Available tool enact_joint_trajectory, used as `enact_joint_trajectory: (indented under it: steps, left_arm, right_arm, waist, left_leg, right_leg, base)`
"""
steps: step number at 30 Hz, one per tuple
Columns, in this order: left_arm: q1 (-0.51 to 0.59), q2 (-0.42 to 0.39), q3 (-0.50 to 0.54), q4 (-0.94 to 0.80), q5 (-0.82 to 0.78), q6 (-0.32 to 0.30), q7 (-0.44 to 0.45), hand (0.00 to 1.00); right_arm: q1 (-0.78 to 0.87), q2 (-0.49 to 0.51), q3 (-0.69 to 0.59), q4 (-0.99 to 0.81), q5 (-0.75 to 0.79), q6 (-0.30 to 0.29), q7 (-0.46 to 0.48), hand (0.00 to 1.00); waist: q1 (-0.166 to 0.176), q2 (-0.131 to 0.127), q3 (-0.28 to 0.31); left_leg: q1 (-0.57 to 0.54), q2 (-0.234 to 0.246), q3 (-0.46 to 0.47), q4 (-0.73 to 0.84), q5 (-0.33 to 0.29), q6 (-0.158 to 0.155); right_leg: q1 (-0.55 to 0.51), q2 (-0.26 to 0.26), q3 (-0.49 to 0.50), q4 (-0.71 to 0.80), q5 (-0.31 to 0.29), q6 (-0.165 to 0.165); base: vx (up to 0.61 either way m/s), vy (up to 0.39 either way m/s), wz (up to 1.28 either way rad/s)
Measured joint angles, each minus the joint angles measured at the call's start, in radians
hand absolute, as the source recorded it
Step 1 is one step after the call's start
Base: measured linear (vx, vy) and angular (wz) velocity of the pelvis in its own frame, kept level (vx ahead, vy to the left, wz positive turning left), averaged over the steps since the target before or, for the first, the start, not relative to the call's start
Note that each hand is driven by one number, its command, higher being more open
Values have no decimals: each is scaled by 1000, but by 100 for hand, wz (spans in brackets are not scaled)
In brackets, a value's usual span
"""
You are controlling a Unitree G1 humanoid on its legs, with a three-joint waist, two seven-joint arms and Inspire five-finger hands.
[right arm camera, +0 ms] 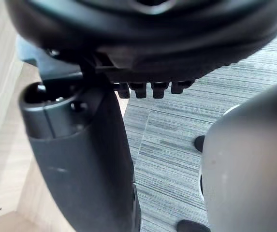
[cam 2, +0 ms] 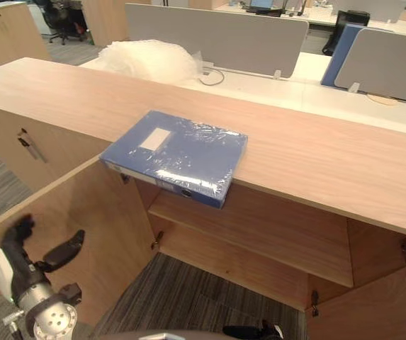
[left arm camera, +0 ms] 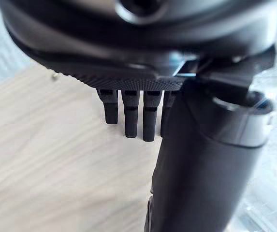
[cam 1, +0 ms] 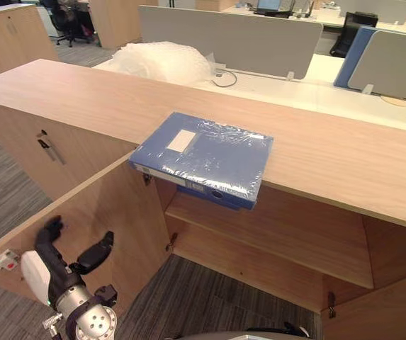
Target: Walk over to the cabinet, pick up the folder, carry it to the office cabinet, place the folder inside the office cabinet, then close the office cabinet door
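The folder [cam 1: 203, 157] lies flat on the top of the cabinet [cam 1: 82, 92], wrapped in clear film, its near corner jutting past the front edge above the open compartment and its shelf [cam 1: 273, 234]. Neither hand is on it, so the step in hand looks like the pick-up. That overhang is the best place to take it: fingers under the jutting corner and thumb on top, or one hand at each side. The film looks slippery, so a firm clamp is probably safer than a light pinch. The left hand [cam 1: 64, 269] hangs low at the near left, in front of the open door [cam 1: 96, 205], well apart from the folder. Its thumb stands out to the right, its fingers [left arm camera: 128, 116] point forward, level, and it holds nothing. It would have to rise past the door's edge without clipping it. The right hand [right arm camera: 80, 145] points down at the carpet [right arm camera: 186, 125] — fingers straight, empty too.
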Motion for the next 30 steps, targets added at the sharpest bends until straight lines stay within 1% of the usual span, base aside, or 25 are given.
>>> enact_joint_trajectory:
  steps: [4, 6, 9, 12, 14, 19, 22, 24, 30]
  left_arm:
    - [-15, 9, -25, -103, 103, 0, 48, 100]
    - [-33, 37, -26, -143, 179, 4, 69, 100]
    - [-49, 145, -28, -194, 309, 15, 77, 100]
    - [-49, 218, -28, -226, 432, 13, 65, 100]
    - [-50, 253, -29, -230, 477, 8, 50, 100]
    - [-49, 332, -29, -230, 503, -18, 1, 100]
    - [-49, 377, -34, -230, 502, -49, -17, 100]
    - [-50, 410, -61, -230, 502, -72, -36, 100]
    - [-49, 473, -109, -228, 490, -139, -88, 100]
  right_arm:
    - [-19, -14, 29, 34, -3, -11, -3, 100]
    - [-28, -22, 48, 44, -6, -17, -4, 100]
    - [-40, -35, 66, 57, -35, -26, 0, 100]
    - [-45, -40, 83, 64, -41, -32, 3, 100]
    - [-61, -41, 84, 88, -55, -38, 4, 100]
    - [-72, -49, 86, 103, -73, -44, 13, 100]
    - [-76, -53, 85, 109, -73, -44, 13, 100]
    - [-79, -58, 81, 116, -73, -45, 13, 100]
    - [-79, -62, 78, 117, -73, -45, 14, 100]
  waist:
    - [12, 11, 1]
    - [15, 19, 7]
    - [15, 38, 5]
    - [16, 42, 4]
    - [16, 42, 4]
    - [18, 42, 4]
    - [19, 43, 4]
    - [19, 43, 4]
    - [18, 45, 2]
  left_leg:
    - [-7, 1, -5, 5, 0, 0]
    - [-10, 1, -6, 9, 0, 0]
    - [-17, 1, -10, 12, 0, 0]
    - [-18, 1, -11, 13, 0, -1]
    - [-18, 3, -11, 13, 0, -1]
    - [-17, 8, -3, 13, 0, -1]
    - [-19, 10, 4, 14, 0, -2]
    - [-16, 11, 7, 14, 0, -2]
    - [-12, 17, 25, 14, 0, -2]
  right_leg:
    - [-3, 3, 0, 1, -1, -2]
    - [-5, 3, 0, 3, -1, -2]
    - [-15, 4, 1, 8, -2, -4]
    - [-18, 5, 5, 12, -4, -8]
    - [-20, 6, 6, 13, -5, -9]
    - [-28, 10, 22, 20, -7, -11]
    - [-37, 11, 32, 28, -7, -12]
    - [-37, 12, 38, 29, -7, -12]
    - [-45, 15, 59, 37, -6, -14]
  base:
    - [-5, -22, 3]
    - [0, 0, 0]
    - [0, 0, 0]
    - [0, 0, 0]
    - [0, 0, 0]
    - [-4, -4, -4]
    - [-14, -10, -10]
    - [-12, -9, -5]
    - [-7, -8, -9]
